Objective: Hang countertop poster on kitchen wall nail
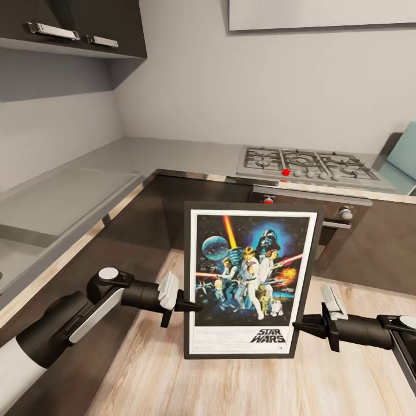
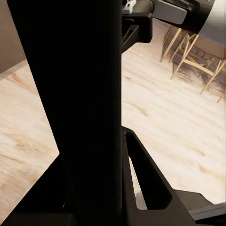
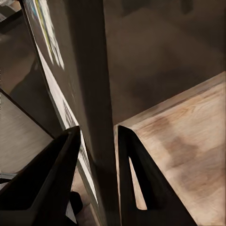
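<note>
My head view is evenly and softly lit, with no single lamp to be traced and only faint shadows under the upper cabinets (image 1: 75,34). The worktop (image 1: 69,196) carries a pale, milky sheen, and its metallic front edge catches a thin glint. The poster (image 1: 251,283) reads sharp and brightly coloured there. Straight lines bow a little toward the edges of this view. In my left wrist view the poster's edge (image 2: 75,108) is a nearly black, featureless mass against bright wooden floor (image 2: 174,122). My right wrist view is dimmer and soft, the poster's face (image 3: 47,42) smeared with blur.
</note>
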